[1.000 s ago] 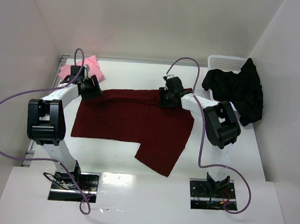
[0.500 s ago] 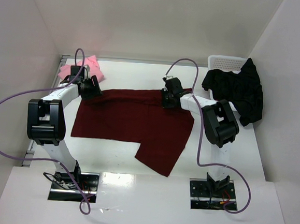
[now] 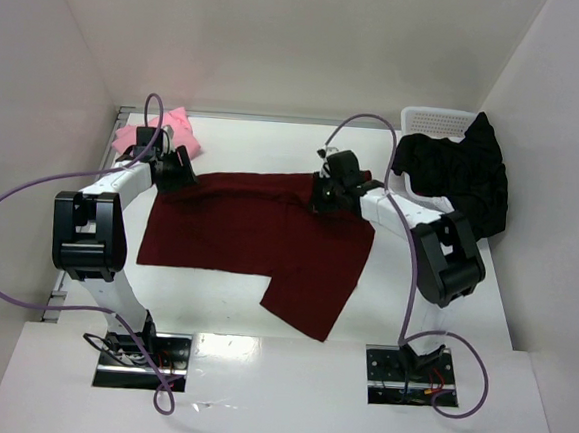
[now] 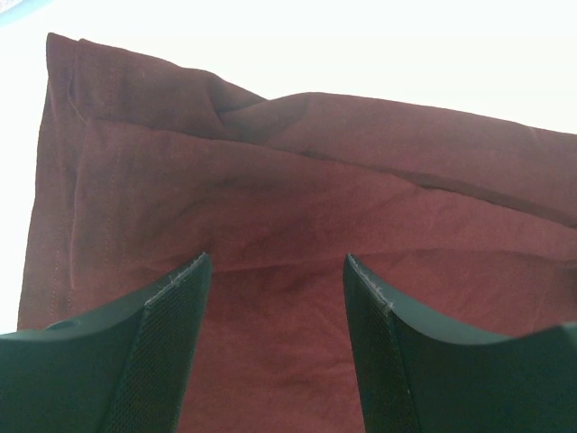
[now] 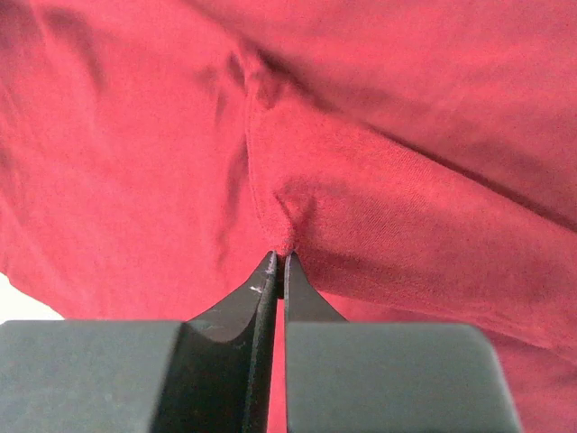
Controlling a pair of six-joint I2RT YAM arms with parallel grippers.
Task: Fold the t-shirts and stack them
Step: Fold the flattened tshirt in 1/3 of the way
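**A:** Where does the dark maroon cloth t-shirt [image 3: 258, 236] lie?

**B:** It is spread flat across the middle of the white table [image 3: 265, 144], with its far edge running between the two arms. The near right part reaches further toward the arm bases than the rest, so the outline is uneven.

**A:** And the right pincer [image 3: 323, 195]?

**B:** It sits on the shirt's far edge, right of centre. The right wrist view shows its two fingers pressed together on a small pinch of the red cloth. Creases run out from that spot.

**A:** The left pincer [image 3: 177, 175]?

**B:** It is at the far left corner of the same shirt. In the left wrist view its fingers [image 4: 171, 311] stand apart, and maroon cloth fills the gap between them. A folded ridge of cloth lies just beyond the tips. I cannot tell whether the tips touch the cloth.

**A:** What about the other shirts?

**B:** A light pink cloth t-shirt [image 3: 181, 126] is bunched in the far left corner of the table, just behind the left pincer. A black cloth t-shirt [image 3: 458, 175] is heaped at the far right. It is draped over a white plastic mesh basket [image 3: 433, 117], whose rim shows behind it.
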